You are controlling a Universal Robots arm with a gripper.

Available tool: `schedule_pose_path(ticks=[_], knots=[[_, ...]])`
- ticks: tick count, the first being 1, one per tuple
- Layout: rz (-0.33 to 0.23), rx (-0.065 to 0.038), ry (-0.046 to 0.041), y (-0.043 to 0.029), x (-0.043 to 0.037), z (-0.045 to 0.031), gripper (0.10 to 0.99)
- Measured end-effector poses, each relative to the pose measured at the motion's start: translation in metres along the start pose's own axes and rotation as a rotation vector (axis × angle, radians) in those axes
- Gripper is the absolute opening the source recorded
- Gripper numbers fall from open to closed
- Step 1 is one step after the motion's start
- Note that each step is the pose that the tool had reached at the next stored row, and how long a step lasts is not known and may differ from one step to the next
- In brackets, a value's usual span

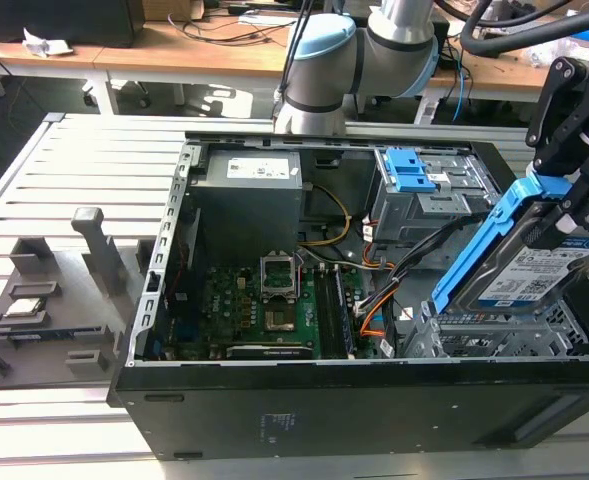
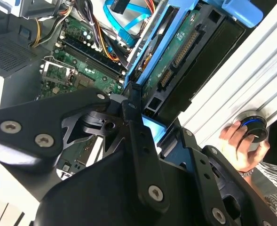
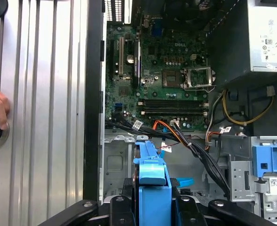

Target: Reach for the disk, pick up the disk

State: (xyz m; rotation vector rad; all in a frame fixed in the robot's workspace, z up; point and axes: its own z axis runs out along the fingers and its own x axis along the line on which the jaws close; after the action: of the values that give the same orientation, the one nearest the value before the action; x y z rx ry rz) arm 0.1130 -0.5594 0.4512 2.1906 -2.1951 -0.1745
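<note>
Above case [image 1: 324,400]: disk [image 1: 534,270] tilted, pincer-held [image 1: 574,215]

silver disk [image 1: 534,275] with a white-and-blue label, edged by a bright blue bracket [image 1: 484,245]. black gripper [image 1: 571,150] at its 12 o'clock. green motherboard [image 1: 269,305] inside a black computer case [image 1: 324,410]. pale grey ribbed table [image 1: 64,180]. orange and yellow cables [image 3: 169,129].
</note>
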Motion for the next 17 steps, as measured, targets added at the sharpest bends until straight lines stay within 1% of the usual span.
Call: schedule_pose_path(ticks=[2, 5, 9, 14, 17], knots=[[0.000, 0.000, 0.0018, 0.0000, 0.0004, 0.0003, 0.365], [-0.001, 0.000, 0.0068, -0.0001, 0.0010, 0.0005, 0.365], [-0.002, 0.000, 0.0083, -0.0001, 0.0015, 0.0005, 0.365], [-0.002, 0.000, 0.0178, -0.0001, 0.0016, 0.0006, 0.365], [-0.001, 0.000, 0.0195, -0.0001, 0.0016, 0.0005, 0.365]])
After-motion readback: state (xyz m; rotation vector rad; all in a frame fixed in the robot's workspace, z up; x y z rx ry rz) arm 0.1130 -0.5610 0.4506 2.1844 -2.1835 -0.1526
